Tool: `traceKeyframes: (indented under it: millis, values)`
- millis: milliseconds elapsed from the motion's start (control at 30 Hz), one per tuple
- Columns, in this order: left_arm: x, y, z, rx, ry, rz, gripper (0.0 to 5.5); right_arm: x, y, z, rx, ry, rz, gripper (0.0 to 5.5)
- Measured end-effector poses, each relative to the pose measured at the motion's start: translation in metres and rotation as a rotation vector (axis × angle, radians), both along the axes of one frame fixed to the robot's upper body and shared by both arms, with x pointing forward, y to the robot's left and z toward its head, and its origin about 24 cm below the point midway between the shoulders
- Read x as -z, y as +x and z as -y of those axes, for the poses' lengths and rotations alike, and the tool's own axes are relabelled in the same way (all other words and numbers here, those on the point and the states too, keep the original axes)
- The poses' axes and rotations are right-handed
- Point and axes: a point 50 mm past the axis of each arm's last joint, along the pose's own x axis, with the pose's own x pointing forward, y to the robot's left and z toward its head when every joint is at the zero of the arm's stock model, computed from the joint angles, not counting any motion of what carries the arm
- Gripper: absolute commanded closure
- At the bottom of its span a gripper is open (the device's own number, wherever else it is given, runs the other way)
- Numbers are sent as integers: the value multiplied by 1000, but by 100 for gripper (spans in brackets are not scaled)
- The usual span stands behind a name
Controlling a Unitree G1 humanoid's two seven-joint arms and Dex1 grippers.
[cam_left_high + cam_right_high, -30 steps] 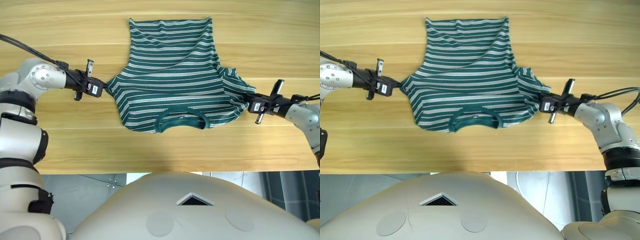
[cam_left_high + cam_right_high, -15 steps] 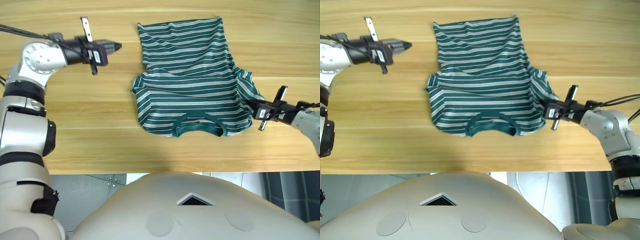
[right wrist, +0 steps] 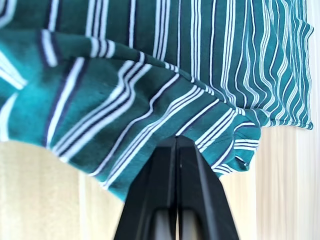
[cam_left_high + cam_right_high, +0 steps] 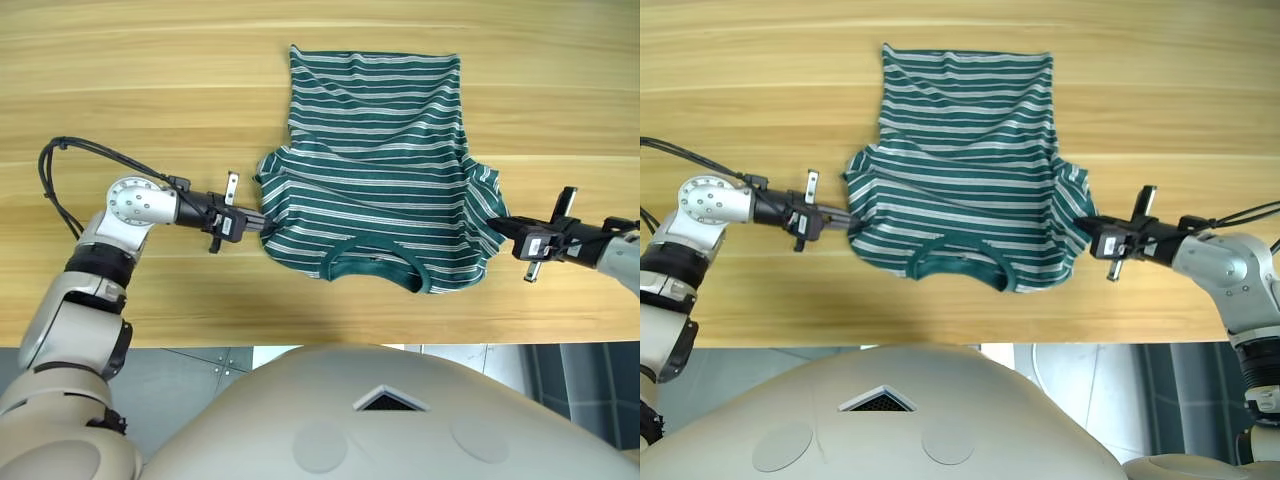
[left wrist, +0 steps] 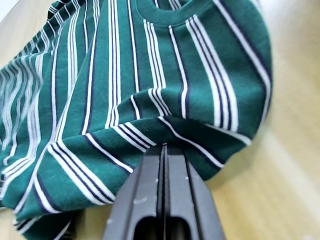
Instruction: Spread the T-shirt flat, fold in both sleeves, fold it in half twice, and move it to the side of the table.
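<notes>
1. Lying rumpled on your light wooden table [image 4: 150, 80]: green white-striped T-shirt [image 4: 375, 150], collar toward you.
2. Your left end effector [image 4: 262, 224] clenches its left sleeve.
3. Your right end effector [image 4: 497, 228] clenches its right sleeve.

Bright, even light from above. The pale wooden slatted table [image 4: 150, 80] is uniformly lit. The dark green T-shirt with white and navy stripes [image 4: 380, 150] throws a thin, soft shadow along its near edge. Head views are sharp. In the wrist views the left gripper [image 5: 164, 150] and right gripper [image 3: 176, 142] are blurred in the foreground, the table is washed out pale, and the far stripes are soft.
</notes>
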Motion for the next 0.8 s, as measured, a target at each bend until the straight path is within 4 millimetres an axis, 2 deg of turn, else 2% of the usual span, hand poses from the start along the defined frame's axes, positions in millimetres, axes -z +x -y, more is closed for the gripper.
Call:
traceKeyframes:
  millis: [167, 367, 500, 633, 800]
  values:
    - [-3, 15, 3, -7, 51, 110, 546, 8, -2, -2, 5, -16, -26, 550]
    - [0, 12, 1, -4, 58, 125, 546, 21, 19, -5, 14, -90, 3, 550]
    - [0, 9, -2, -1, 61, 138, 546, 23, 27, 3, 57, -119, 38, 550]
    - [-5, 4, -19, -11, 117, 162, 546, 23, 27, 13, 99, -135, 48, 550]
    - [-18, -4, -49, -30, 243, 203, 546, 23, 26, 21, 136, -148, 56, 550]
